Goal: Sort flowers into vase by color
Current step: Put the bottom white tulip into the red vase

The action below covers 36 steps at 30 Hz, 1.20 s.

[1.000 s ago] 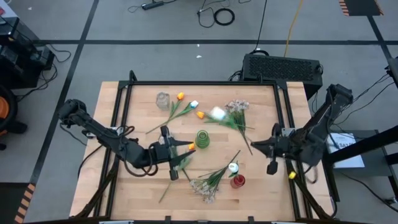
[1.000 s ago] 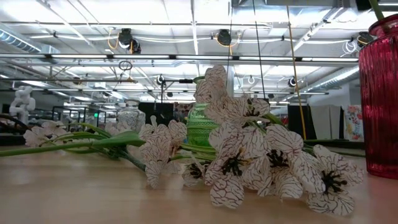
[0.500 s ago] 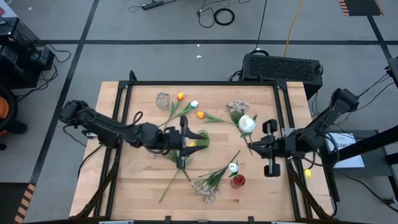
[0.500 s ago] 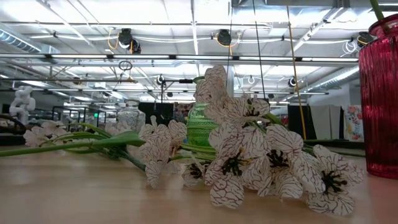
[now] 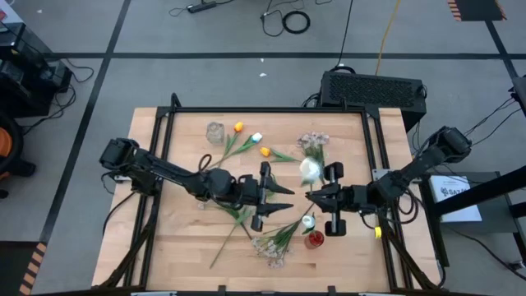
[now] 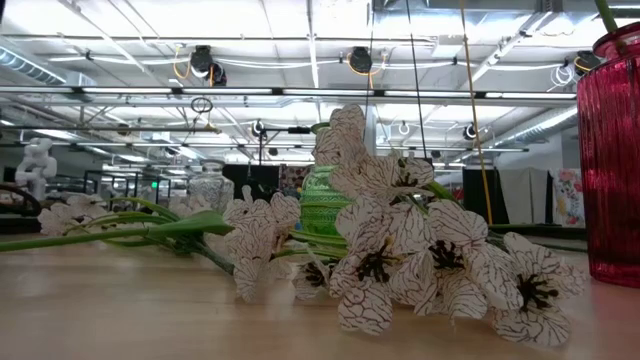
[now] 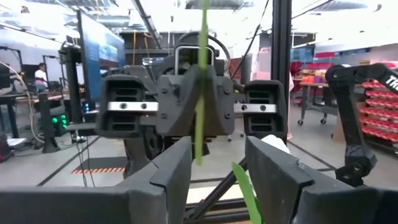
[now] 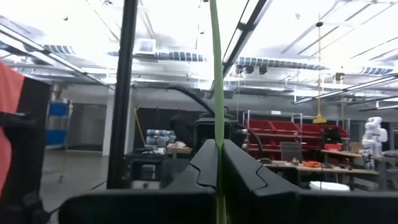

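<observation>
High view shows the pale wooden plank counter point(image 5: 181, 238) with two dark jointed arms meeting over its middle. Loose flowers lie scattered: bushy sprays point(image 5: 273, 243) of tiny papery blossoms near the front edge, and an orange tulip point(image 5: 238, 127) at the back beside a clear glass vase point(image 5: 215, 131). A ribbed red vase point(image 5: 314, 239) stands in front, holding one white tulip point(image 5: 307, 221). The right gripper point(image 5: 312, 196) pinches the thin green stem of another white tulip point(image 5: 310, 169), holding it raised. The left gripper point(image 5: 286, 201) faces it, fingers point(image 7: 171, 168) partly spread, still short of that stem.
</observation>
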### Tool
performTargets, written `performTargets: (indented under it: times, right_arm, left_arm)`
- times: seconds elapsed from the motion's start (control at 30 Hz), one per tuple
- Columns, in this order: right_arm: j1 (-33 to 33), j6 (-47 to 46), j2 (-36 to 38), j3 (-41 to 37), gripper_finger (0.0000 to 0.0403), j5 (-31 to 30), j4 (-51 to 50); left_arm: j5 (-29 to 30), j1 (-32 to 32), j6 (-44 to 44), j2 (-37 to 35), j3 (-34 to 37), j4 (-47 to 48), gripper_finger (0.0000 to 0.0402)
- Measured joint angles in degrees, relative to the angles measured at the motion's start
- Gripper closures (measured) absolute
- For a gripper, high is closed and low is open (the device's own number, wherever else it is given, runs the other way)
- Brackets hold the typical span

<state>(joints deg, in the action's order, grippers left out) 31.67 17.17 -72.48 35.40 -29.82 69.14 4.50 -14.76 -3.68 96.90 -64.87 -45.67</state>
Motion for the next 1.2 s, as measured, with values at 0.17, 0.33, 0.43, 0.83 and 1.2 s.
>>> performTargets:
  times: [0.17, 0.33, 0.43, 0.83, 1.2]
  right_arm:
    - [-1.34, 0.02, -0.77, 0.0, 0.0401, 0.16, 1.5]
    - [-1.81, 0.42, -0.77, 0.0, 0.0401, 0.42, 1.44]
    - [-2.13, 0.87, -0.79, 0.0, 0.0401, 1.79, 1.4]
    - [-3.41, 2.04, -0.79, 0.0, 0.0401, 1.43, 0.02]
    - [-4.34, 1.57, -0.79, 0.0, 0.0401, 1.4, -1.77]
  left_arm:
    - [0.19, 1.0, 0.38, 1.36, -2.09, 0.19, 0.0226]
    - [0.18, 2.63, 0.94, 1.47, -2.33, 4.46, 0.0226]
    - [0.0, 3.7, 2.57, 1.45, -2.35, 4.61, 0.0226]
    - [-5.73, 4.63, 3.34, 2.16, -3.7, 3.74, 0.0226]
    - [-4.83, 4.68, 3.1, 8.1, -8.21, 4.4, 0.0226]
